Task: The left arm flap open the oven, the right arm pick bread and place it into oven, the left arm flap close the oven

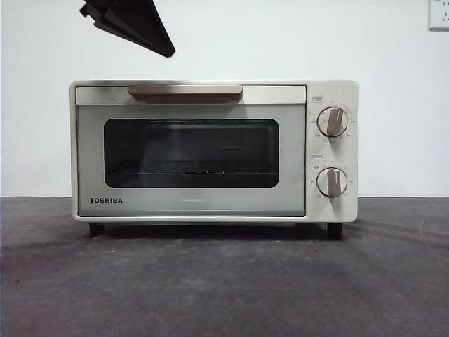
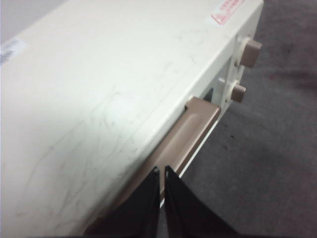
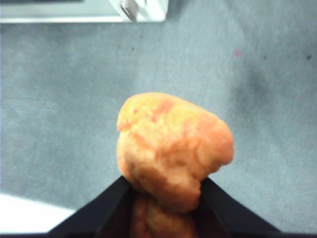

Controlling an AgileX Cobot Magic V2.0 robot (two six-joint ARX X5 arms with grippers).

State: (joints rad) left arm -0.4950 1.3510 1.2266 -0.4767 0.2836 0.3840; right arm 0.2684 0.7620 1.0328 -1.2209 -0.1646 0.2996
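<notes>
The cream-white oven (image 1: 191, 203) stands on the dark table with its glass door shut. Its beige bar handle (image 1: 185, 91) runs along the top of the door. My left gripper (image 1: 167, 49) hangs just above the oven's top left as a black wedge tip. In the left wrist view the left gripper (image 2: 161, 171) is shut and empty, close over the handle (image 2: 190, 129). My right gripper (image 3: 164, 182) is shut on the golden-orange bread (image 3: 173, 148) and holds it above the grey table. It is out of the front view.
Two beige knobs (image 1: 332, 121) (image 1: 331, 182) sit on the oven's right panel. A wire rack (image 1: 189, 172) shows behind the glass. A corner of the oven (image 3: 74, 12) shows in the right wrist view. Dark grey table (image 1: 224, 281) lies in front.
</notes>
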